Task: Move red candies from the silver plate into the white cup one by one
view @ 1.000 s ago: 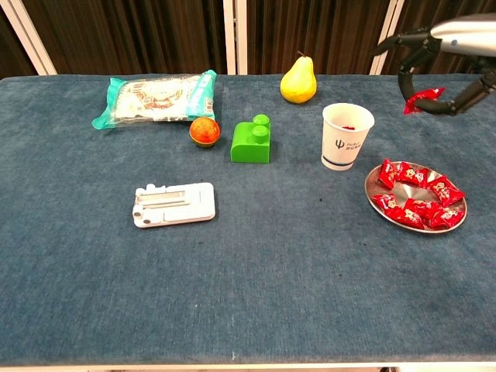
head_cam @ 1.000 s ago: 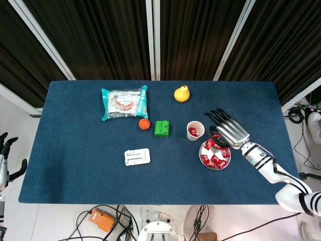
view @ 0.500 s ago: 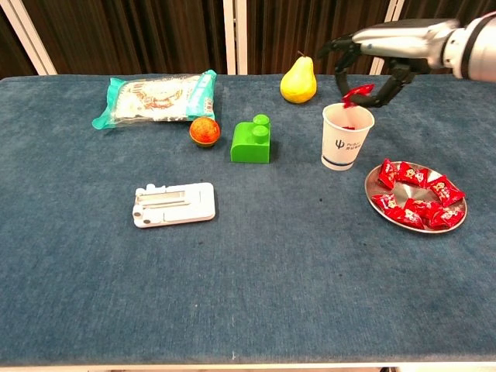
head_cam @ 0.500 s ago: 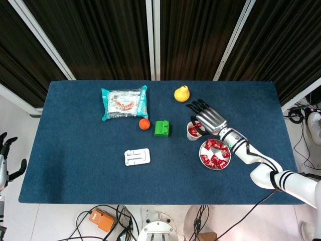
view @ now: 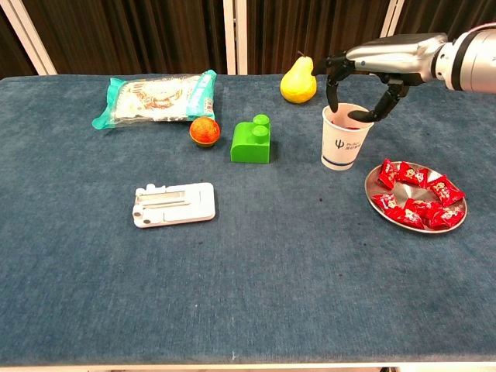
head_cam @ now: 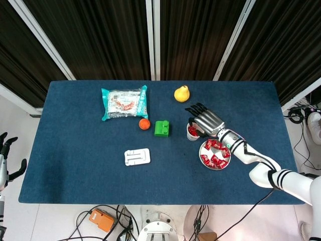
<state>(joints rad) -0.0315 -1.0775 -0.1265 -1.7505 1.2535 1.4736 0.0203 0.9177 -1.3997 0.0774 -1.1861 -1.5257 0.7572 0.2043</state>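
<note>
Right hand (view: 364,77) has come down from half a second ago; fingertips now dip into the white cup (view: 346,138) mouth. Candy seen earlier between its fingers is no longer visible, likely released, but grip state unclear. Remaining red candies (view: 418,198), crinkly wrappers, lie on the shiny round silver plate (view: 457,221) below-right of hand. Left hand (head_cam: 5,155) idle, fingers spread.

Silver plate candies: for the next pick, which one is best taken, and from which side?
Probably the candy at the silver plate's cup-side edge. It lies against the candy next to it, but the right hand could pinch its wrapper from above.
</note>
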